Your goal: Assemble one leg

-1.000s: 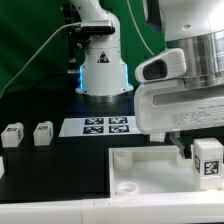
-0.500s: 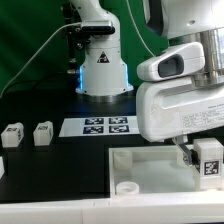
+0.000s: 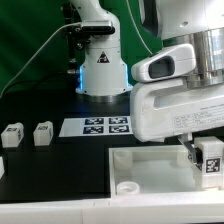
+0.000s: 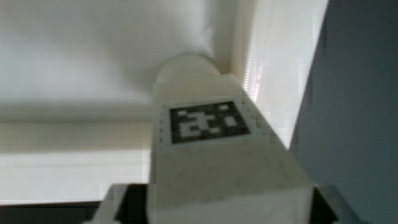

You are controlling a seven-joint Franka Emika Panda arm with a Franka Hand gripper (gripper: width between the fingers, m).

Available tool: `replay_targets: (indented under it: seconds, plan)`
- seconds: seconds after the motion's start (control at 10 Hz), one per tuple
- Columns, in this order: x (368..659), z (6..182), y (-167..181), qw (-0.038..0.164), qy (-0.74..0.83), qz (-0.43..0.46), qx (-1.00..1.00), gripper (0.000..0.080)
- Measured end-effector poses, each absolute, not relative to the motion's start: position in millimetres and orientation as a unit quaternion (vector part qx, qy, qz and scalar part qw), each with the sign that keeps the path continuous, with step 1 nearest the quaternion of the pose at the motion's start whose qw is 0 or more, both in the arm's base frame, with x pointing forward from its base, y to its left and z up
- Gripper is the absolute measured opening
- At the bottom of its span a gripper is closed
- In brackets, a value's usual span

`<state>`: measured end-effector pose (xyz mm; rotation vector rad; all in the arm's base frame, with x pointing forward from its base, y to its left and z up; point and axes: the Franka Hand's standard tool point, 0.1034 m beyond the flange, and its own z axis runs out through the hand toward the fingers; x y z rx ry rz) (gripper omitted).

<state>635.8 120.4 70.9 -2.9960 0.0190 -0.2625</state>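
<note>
While the gripper (image 3: 203,152) clasps the leg (image 4: 217,150), its long axis runs straight out from the fingers toward the white tray's (image 3: 150,170) corner just beyond.

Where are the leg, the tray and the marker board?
leg (image 3: 210,159), exterior view, on its tagged face.
tray (image 3: 150,163), exterior view, on its bare floor.
marker board (image 3: 96,127), exterior view, on its middle, between tags.
</note>
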Motion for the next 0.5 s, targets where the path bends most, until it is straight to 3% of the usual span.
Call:
replay_targets:
  seconds: [0.3, 0.5]
  plan:
    - [636.3, 70.3, 115.1, 0.08, 0.16, -0.076, -0.981, 0.0307]
    - [637.8, 69.4, 109.3, 0.104, 0.281, -0.052, -0.953, 0.0307]
